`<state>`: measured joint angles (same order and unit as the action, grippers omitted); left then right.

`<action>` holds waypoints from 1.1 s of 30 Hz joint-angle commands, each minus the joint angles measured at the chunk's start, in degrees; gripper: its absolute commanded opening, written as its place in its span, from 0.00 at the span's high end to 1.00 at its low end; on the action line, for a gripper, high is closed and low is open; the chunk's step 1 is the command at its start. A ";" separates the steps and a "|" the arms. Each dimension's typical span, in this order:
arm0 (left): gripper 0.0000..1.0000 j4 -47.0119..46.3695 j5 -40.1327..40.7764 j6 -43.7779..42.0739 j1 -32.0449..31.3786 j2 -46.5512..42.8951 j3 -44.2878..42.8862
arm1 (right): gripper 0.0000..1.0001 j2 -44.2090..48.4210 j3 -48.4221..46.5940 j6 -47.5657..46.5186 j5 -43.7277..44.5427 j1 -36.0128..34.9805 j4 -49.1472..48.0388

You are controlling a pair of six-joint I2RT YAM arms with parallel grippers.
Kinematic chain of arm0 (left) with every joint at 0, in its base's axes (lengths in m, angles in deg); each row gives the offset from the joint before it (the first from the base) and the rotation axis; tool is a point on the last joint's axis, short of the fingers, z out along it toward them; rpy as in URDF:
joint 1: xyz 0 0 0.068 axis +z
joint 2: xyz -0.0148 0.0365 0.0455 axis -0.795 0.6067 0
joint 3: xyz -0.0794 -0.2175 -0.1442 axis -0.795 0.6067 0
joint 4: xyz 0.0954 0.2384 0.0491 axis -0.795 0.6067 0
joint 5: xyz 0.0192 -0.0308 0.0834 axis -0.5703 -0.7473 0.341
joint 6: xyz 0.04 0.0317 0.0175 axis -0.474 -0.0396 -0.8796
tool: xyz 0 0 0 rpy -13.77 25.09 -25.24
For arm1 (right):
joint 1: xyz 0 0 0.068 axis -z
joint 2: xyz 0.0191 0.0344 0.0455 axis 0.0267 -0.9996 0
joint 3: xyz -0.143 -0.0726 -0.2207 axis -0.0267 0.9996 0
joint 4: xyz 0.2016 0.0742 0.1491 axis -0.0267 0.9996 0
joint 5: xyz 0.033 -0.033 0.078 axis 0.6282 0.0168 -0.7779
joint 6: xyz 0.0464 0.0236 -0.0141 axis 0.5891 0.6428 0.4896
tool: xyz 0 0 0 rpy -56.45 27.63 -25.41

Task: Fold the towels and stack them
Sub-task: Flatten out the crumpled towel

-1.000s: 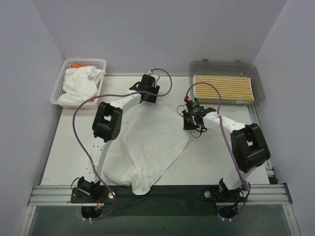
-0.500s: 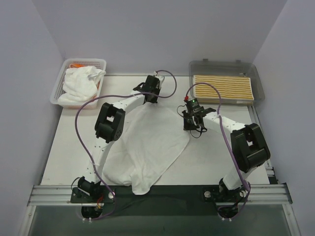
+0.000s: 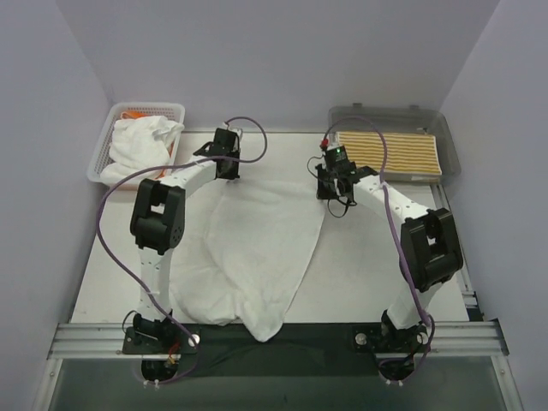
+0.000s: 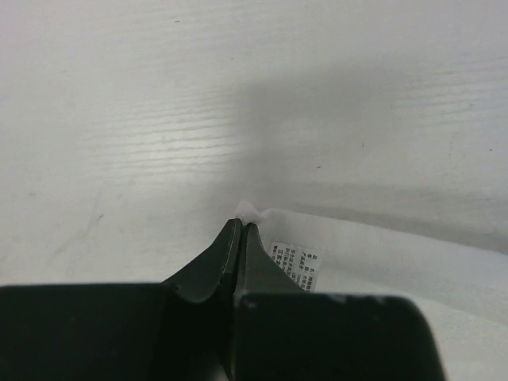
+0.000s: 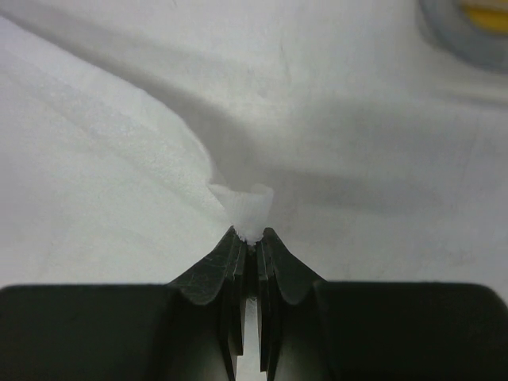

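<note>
A large white towel [image 3: 248, 248] lies spread over the table, its near end hanging over the front edge. My left gripper [image 3: 224, 158] is shut on the towel's far left corner [image 4: 250, 210], next to a printed label [image 4: 295, 264]. My right gripper [image 3: 330, 184] is shut on the far right corner [image 5: 244, 205], which pokes out as a small fold. More white towels [image 3: 141, 147] are heaped in the basket, with a bit of orange showing. A yellow-and-white striped towel [image 3: 390, 155] lies folded in the tray.
A white mesh basket [image 3: 119, 116] stands at the far left corner of the table. A grey translucent tray [image 3: 384, 115] stands at the far right. Side walls close in on both sides, and a metal rail [image 3: 274, 336] runs along the near edge.
My left gripper has shut on the towel's corner and pulled it left. The right gripper has carried its corner farther back. The towel now lies wider and flatter.
</note>
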<state>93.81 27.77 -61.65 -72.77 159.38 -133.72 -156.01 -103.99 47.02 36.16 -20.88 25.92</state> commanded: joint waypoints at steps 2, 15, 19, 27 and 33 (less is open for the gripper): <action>1.00 -5.56 1.94 1.84 1.39 -11.72 1.64 | 1.00 -1.41 -10.03 -5.02 5.47 1.41 1.44; 1.00 -15.32 3.96 -3.08 1.66 -38.69 3.05 | 1.00 4.02 -31.66 -16.44 8.63 2.81 1.71; 1.00 -16.20 1.68 -4.48 1.40 -44.59 1.82 | 1.00 8.42 -35.00 -18.47 8.11 2.81 1.71; 1.00 -13.66 -3.23 -7.91 -0.09 -56.19 -3.62 | 1.00 20.88 -37.64 -19.35 -1.29 2.55 1.45; 1.00 -11.64 -8.59 -8.36 -1.15 -64.28 -6.35 | 1.00 30.55 -37.82 -20.40 -10.26 2.29 1.45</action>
<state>82.93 19.58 -67.57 -74.45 100.60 -136.10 -129.65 -140.41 29.01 28.03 -19.27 27.80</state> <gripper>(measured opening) 0.030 0.080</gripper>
